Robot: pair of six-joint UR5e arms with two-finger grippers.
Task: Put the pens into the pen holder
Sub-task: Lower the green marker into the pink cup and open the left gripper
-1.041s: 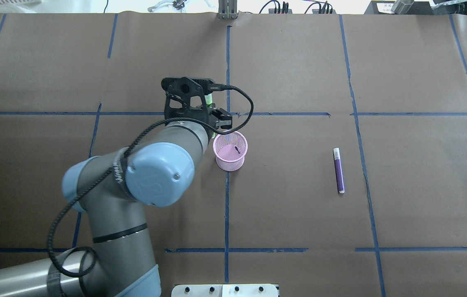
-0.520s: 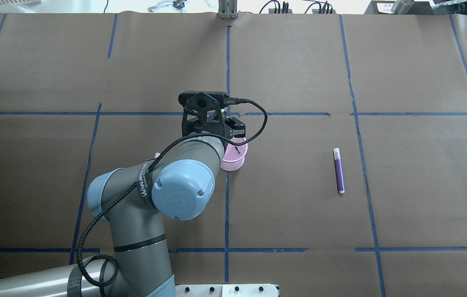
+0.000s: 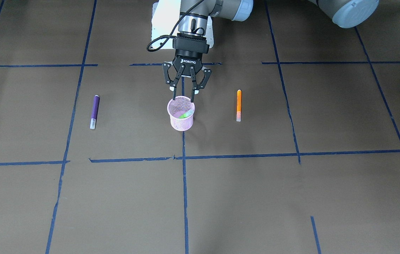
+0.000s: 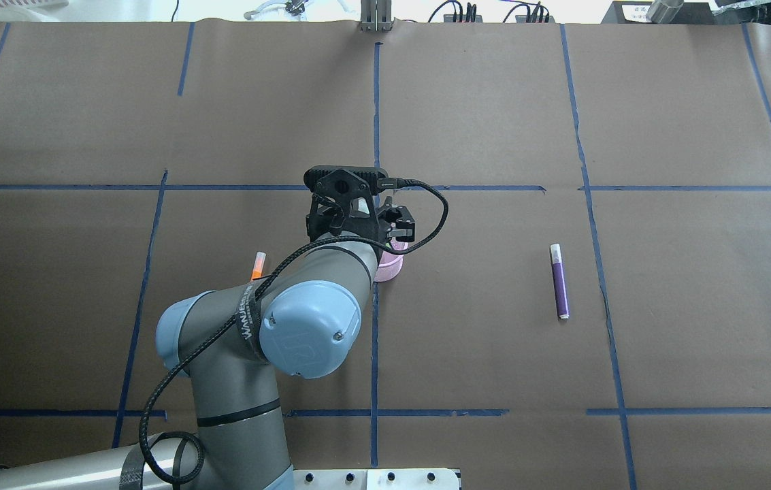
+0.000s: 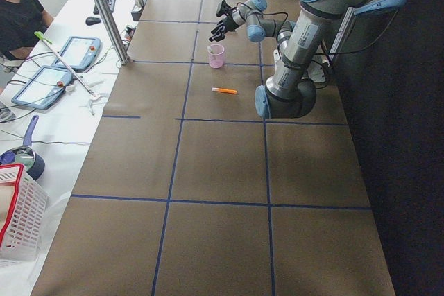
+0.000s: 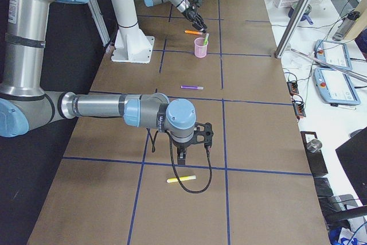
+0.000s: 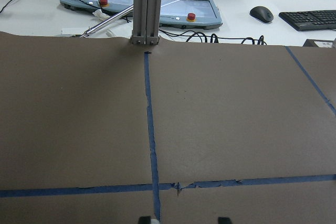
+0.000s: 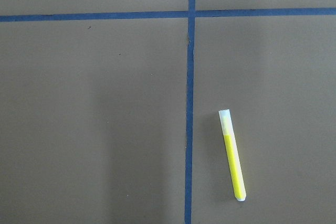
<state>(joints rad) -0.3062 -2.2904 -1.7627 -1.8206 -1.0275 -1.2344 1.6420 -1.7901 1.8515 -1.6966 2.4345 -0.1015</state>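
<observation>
Pen holder stood upright at table centre, just below the left gripper, fingers spread wide and empty | right gripper hung near the yellow pen, fingers' state could not be told | green pen leaned inside the holder; orange pen and purple pen lay well apart either side | best move: rise straight up, clear of the green cap, then go for orange.

Green pen in pink holder

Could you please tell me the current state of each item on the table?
pen holder: upright.
green pen: inside holder, leaning.
orange pen: lying loose, outside holder.
purple pen: lying loose, outside holder.
yellow pen: lying loose, outside holder.
left tool: open, empty, above holder.
right tool: cannot tell if open or closed; empty.
</observation>
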